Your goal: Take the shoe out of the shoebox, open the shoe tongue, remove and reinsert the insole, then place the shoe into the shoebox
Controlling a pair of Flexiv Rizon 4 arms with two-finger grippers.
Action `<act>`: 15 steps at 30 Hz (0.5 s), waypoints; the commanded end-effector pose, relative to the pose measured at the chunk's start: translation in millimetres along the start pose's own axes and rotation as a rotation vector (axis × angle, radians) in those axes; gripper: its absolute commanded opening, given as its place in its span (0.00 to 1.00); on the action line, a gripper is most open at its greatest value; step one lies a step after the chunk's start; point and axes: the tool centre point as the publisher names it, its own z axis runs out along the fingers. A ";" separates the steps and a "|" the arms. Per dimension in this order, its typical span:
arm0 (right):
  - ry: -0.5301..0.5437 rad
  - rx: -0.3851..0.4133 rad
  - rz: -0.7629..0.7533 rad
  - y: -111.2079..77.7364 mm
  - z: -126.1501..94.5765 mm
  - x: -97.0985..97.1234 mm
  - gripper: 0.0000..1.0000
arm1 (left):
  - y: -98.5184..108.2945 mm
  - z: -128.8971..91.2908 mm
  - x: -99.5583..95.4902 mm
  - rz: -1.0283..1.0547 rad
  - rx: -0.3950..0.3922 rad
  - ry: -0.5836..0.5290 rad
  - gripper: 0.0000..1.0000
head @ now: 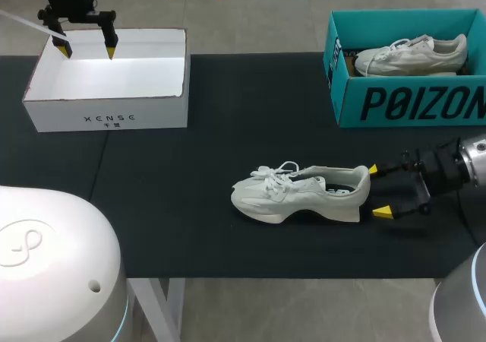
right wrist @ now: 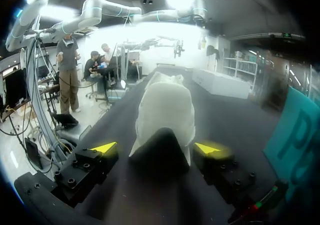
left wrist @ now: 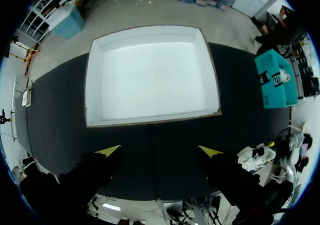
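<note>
Two yellow tips of the right gripper (head: 377,191) stand spread wide, holding nothing. The heel of the white shoe (head: 300,194) sits between them, and the wrist view shows a gap on either side, so they only straddle it. The shoe lies upright on its sole on the black table mat (head: 190,235), toe pointing away from this gripper, laces loose over the tongue and the collar open at the top.

It should handle as a light thing. The chunky sole looks stiff enough to take a pinch, while the upper is soft and will likely buckle if squeezed (the laces may snag a fingertip too). The heel counter, or the sole's side walls just below it, looks the firmest hold. For the tongue, a pinch at its free top edge is likely best.

Well apart, the left gripper (head: 88,51) hangs wide open and unloaded above the white box (head: 106,114). A teal shoebox (head: 410,102) at the mat's far right holds a second white shoe (head: 414,55).
</note>
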 end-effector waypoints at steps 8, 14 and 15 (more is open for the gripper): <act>-0.007 -0.035 0.004 -3.7 20.6 -0.2 1.00 | 0.3 -0.4 0.2 0.000 0.000 -0.002 1.00; -0.009 -0.048 0.012 -2.4 28.6 0.0 1.00 | 0.3 -0.4 0.2 0.000 0.000 -0.002 1.00; -0.010 -0.048 0.013 -1.7 29.7 0.2 1.00 | 0.3 -0.4 0.2 0.000 0.000 -0.002 1.00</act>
